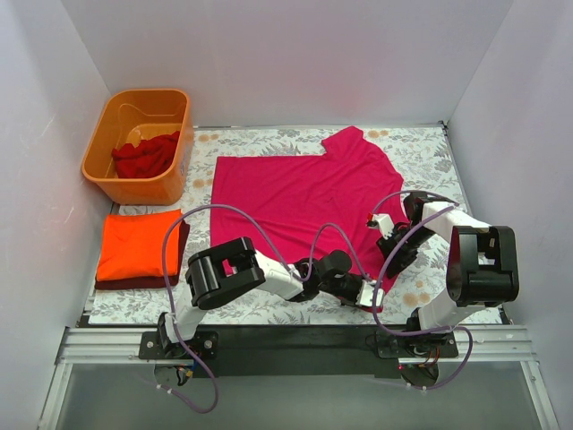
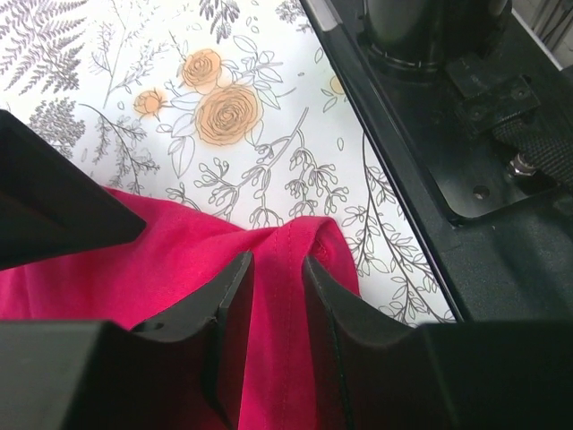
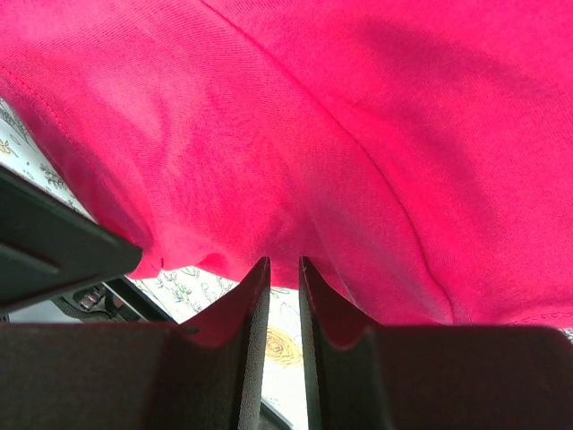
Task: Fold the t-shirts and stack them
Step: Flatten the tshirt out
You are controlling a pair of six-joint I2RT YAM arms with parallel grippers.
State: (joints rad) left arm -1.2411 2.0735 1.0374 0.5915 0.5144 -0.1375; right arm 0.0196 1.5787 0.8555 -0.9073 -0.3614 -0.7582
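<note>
Top external: magenta t-shirt (image 1: 295,193) lies spread flat across the middle and right of the worktop (image 1: 421,148). Orange t-shirt (image 1: 139,242) sits folded on the maroon t-shirt (image 1: 134,284) at the left near edge. Red t-shirt (image 1: 145,159) is crumpled in the orange tub (image 1: 134,188) at the far left corner. Left gripper (image 1: 369,294) is at the magenta shirt's near right corner, and right gripper (image 1: 391,240) is at its right edge, just beyond. Left wrist: jaws closing on the hem at that corner, cloth bunched between them, close to the near edge. Right wrist: jaws nearly together, creases running to the tips. This reads as a pinch on the shirt edge, though the contact itself is hidden. Judgement: first fold of the magenta shirt is in hand, with two shirts stacked and one waiting. The next move calls for raising both grips together and carrying the right side leftward across the body, keeping the hem taut. No brand, label or writing legible in any view.
</note>
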